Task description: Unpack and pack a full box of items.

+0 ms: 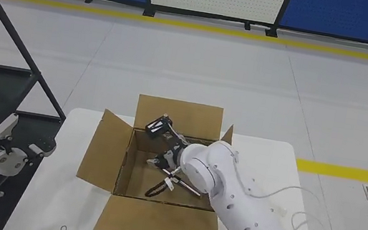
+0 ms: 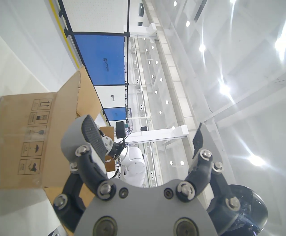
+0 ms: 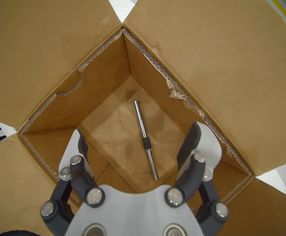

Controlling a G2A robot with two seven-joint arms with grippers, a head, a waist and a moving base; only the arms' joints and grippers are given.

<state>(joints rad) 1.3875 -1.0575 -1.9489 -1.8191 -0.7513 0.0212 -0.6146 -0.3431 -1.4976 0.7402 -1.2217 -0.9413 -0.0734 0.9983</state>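
Observation:
An open cardboard box (image 1: pixel 178 114) stands on the white table (image 1: pixel 76 203) with all its flaps folded out. On its floor lies a thin metal rod (image 3: pixel 144 136) with a black band near its middle. My right gripper (image 3: pixel 136 143) hangs open over the box's mouth, directly above the rod and well clear of it. In the top view the right gripper (image 1: pixel 162 161) is over the box's middle. My left gripper (image 1: pixel 25 135) is off the table's left edge, open and pointing upward. The left gripper (image 2: pixel 145 134) holds nothing, and the box's printed outer side (image 2: pixel 22 134) is beside it.
A black metal rack (image 1: pixel 1 79) stands to the left of the table, close to the left arm. Loose cables (image 1: pixel 301 221) trail over the table's right side. A small ring-like item (image 1: pixel 63 228) lies near the table's front edge.

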